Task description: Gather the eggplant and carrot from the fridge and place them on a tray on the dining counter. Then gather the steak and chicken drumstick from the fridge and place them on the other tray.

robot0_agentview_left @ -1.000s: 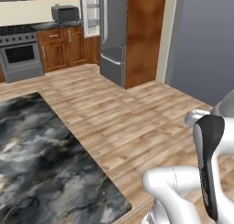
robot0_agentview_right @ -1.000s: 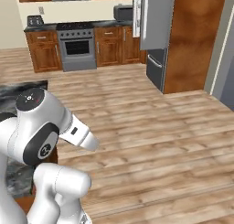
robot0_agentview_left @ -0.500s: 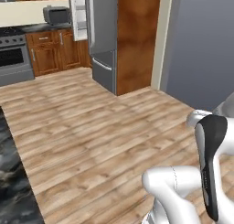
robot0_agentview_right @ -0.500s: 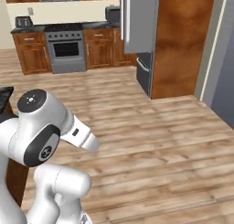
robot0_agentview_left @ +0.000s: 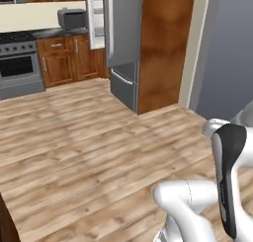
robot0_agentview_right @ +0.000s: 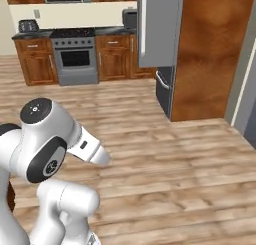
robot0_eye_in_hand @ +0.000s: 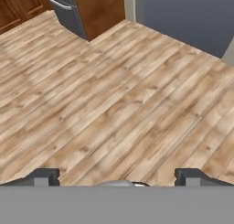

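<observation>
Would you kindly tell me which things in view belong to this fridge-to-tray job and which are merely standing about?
Belongs to the job:
- fridge, door open
- pincer, open, holding nothing

Standing about:
- stove
- toaster
- microwave
- wooden cabinets

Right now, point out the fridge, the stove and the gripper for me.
fridge [robot0_agentview_left: 123, 31], left base view, on the grey open door.
stove [robot0_agentview_right: 75, 59], right base view, on the oven door front.
gripper [robot0_eye_in_hand: 117, 177], hand view, midway between the open fingertips.

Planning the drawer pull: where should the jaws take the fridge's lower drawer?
Grip the white horizontal handle on the fridge drawer, probably from the front, one jaw above and one below; the bar is long, thin and level.
</observation>
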